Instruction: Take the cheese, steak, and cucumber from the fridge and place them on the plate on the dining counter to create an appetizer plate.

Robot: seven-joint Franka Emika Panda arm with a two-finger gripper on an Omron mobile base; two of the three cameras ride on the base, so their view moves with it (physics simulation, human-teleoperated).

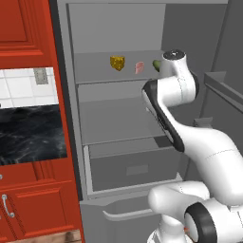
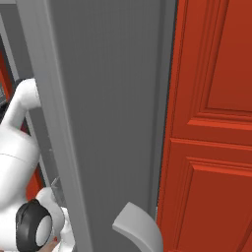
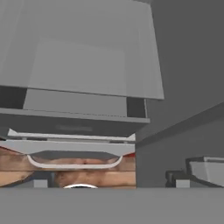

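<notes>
The fridge stands open in the left base view. On its upper shelf lie the yellow cheese, the pink steak and the dark green cucumber, the last partly covered by my arm's wrist. My arm reaches up to that shelf, and the hand itself is hidden behind its own links. In the hand view my gripper looks down over a grey shelf and the drawer. Its fingertips stand wide apart, open, with nothing between them. The plate and dining counter are out of view.
Red cabinets with a black marbled top flank the fridge's left side. The open fridge door with its bar handle stands close on my right, next to a red panel. Door bins jut out on the right.
</notes>
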